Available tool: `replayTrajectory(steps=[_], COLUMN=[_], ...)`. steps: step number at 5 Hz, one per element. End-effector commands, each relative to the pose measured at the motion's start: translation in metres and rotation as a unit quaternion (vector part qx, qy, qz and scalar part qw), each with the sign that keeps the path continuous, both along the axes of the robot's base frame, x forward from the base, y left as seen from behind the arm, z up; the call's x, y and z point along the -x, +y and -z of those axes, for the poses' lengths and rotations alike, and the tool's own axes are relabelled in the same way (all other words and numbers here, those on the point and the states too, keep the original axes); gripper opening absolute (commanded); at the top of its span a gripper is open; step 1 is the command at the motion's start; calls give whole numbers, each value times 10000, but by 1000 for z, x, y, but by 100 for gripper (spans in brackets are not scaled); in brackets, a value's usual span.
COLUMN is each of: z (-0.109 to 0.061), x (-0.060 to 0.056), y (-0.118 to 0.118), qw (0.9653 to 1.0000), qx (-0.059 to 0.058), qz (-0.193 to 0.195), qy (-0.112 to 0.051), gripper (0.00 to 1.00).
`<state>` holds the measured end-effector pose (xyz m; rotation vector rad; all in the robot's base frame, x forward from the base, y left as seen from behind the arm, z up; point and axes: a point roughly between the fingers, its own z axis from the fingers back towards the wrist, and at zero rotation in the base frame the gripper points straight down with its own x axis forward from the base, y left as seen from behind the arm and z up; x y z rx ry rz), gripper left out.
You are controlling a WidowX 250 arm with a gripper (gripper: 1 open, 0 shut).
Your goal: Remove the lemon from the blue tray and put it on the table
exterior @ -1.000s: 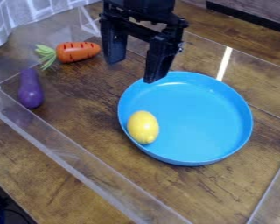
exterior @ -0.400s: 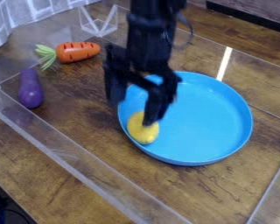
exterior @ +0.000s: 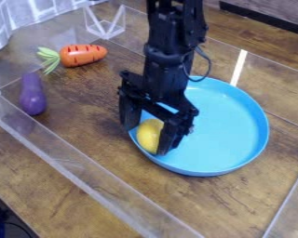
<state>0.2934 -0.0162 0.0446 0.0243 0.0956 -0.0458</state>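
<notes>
Down from above the far rim of the blue tray (exterior: 238, 139) the gripper (exterior: 155, 128) has dropped, so that it now brackets the lemon (exterior: 149, 135) at the tray's near-left edge. Its fingers stand spread wide, one on either side of the fruit — whether either pad already touches the skin is hard to tell from this angle. Nothing of the task is finished yet: the lemon lies in the tray. Closing, lifting and setting it on the table (exterior: 64, 186) all remain — the approach alone looks done.
</notes>
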Motion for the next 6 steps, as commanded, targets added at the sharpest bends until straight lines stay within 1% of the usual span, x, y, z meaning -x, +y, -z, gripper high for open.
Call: replayTrajectory(steps=[1,3,6], z=[-12,-13,-13], x=[-14,-24,-31], y=[-5,-1,11], qw=[9995,9993,9994], qx=[4,35,47], qz=[95,125,44], qy=[-294,-355,-349], gripper=[100,100,100])
